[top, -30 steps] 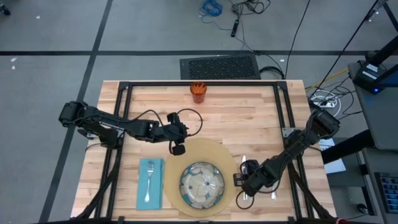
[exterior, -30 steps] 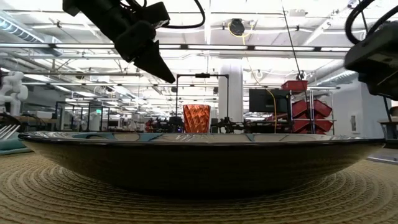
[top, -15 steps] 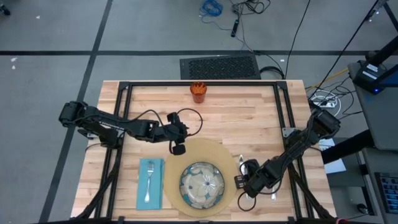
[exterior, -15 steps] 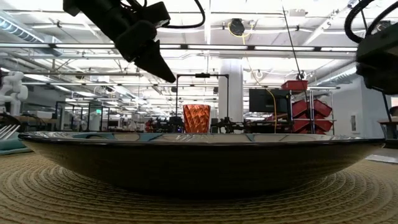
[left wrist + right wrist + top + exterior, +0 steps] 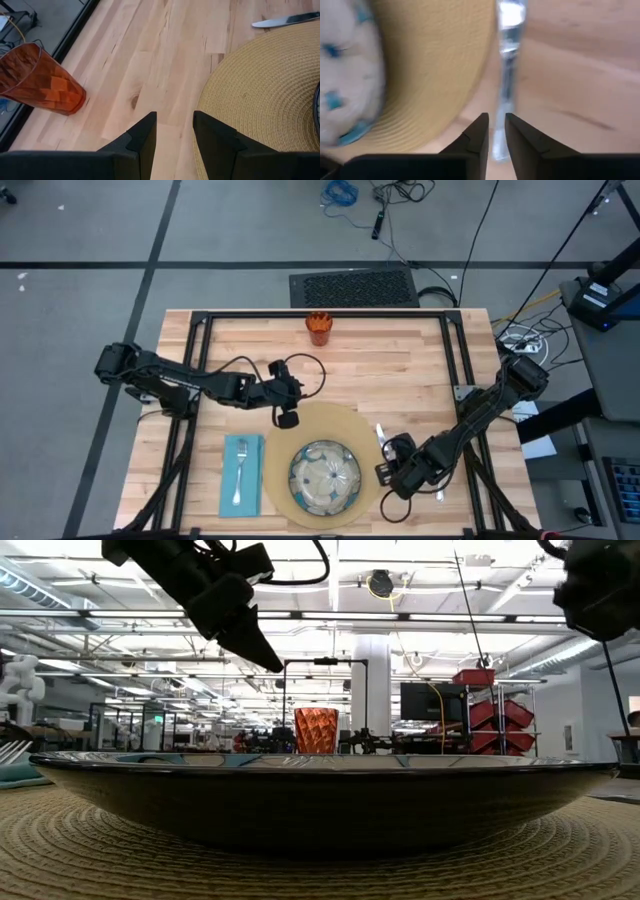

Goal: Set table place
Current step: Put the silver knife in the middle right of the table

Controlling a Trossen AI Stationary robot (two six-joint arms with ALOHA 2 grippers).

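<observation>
Our right gripper (image 5: 495, 131) just cracked narrowly open over the knife (image 5: 508, 75), now lying beside the mat (image 5: 340, 425). Knife looks placed. Left gripper (image 5: 174, 131) hovers partly open, empty.

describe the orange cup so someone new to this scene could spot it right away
Start at the wooden table and go to its far edge, opposite the round tan mat and patterned dish. Near the middle of that edge stands the orange cup, alone and upright. It is the only orange thing on the table, faceted and translucent, and nothing touches it.
</observation>
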